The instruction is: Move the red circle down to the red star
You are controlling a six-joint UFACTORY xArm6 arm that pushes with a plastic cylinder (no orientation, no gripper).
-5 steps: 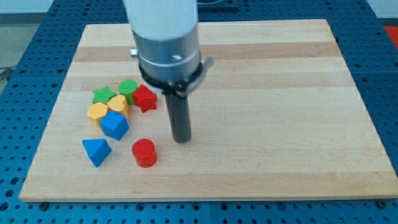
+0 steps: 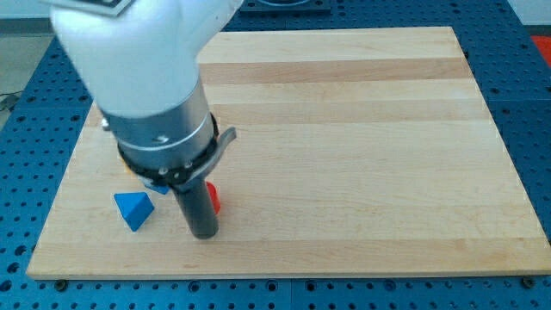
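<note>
My tip [image 2: 204,233] rests on the wooden board [image 2: 344,129] near the view's bottom left. The rod stands in front of the red circle [image 2: 213,199], so only a thin red sliver shows at the rod's right side. The tip seems to touch the circle's lower left side. The arm's grey body hides the red star and the cluster of blocks above it. A blue triangle-shaped block [image 2: 133,209] lies to the left of the tip. A bit of another blue block [image 2: 157,186] peeks out under the arm.
The board's bottom edge runs close below the tip. The blue perforated table [image 2: 525,129] surrounds the board.
The arm has swung left and toward the camera. The tip went from the right of the red circle to its lower front. The arm now covers the red star and the block cluster.
</note>
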